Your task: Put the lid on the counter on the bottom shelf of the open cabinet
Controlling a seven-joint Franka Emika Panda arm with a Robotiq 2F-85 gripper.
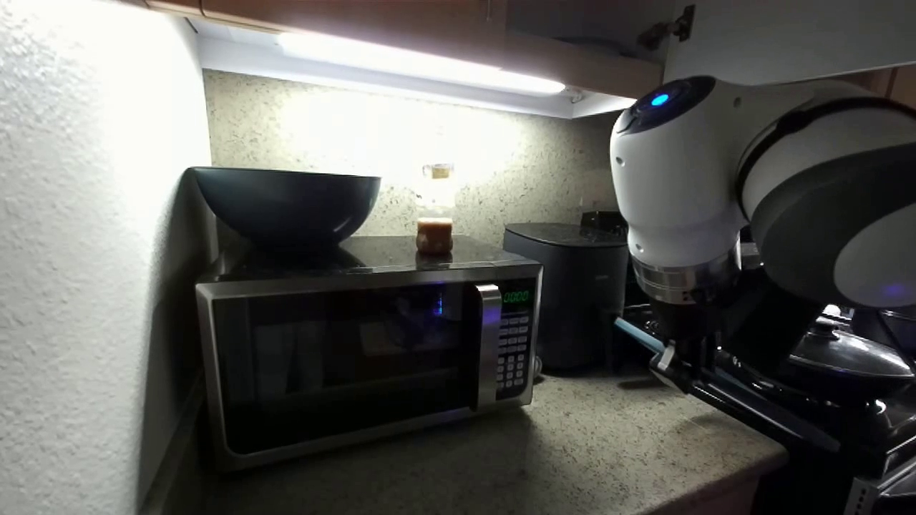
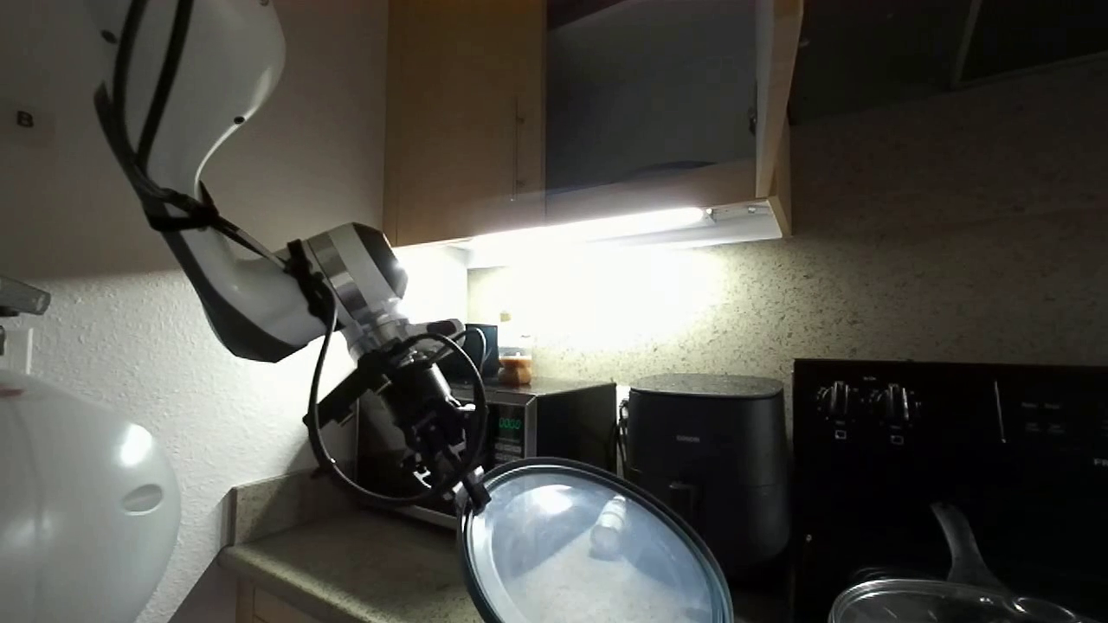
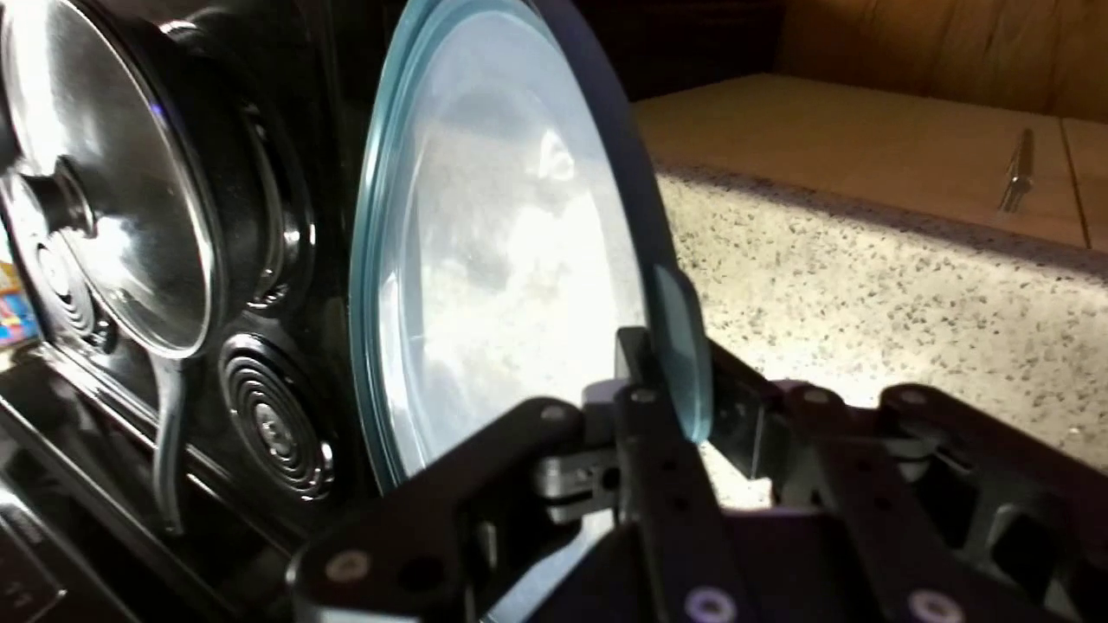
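The lid, round with a pale glassy centre and a blue-grey rim, is large in an exterior view [image 2: 597, 554] and in the wrist view [image 3: 511, 251]; a thin part of its edge shows in an exterior view [image 1: 639, 335]. My gripper [image 3: 679, 381] is shut on the lid's rim, also seen in both exterior views [image 2: 473, 497] [image 1: 676, 368]. The lid is steeply tilted, above the speckled counter [image 1: 587, 436] [image 2: 389, 571] and beside the stove. The open cabinet [image 2: 649, 192] hangs above and behind the gripper; a dark curved thing [image 2: 679, 166] lies on its bottom shelf.
A microwave [image 1: 343, 357] bears a dark bowl [image 1: 286, 204] and a sauce bottle [image 1: 434, 236]. A black air fryer [image 2: 705, 476] stands beside it. The stove holds a lidded pan [image 3: 112, 190]. The cabinet's door [image 2: 777, 95] stands swung open at its right.
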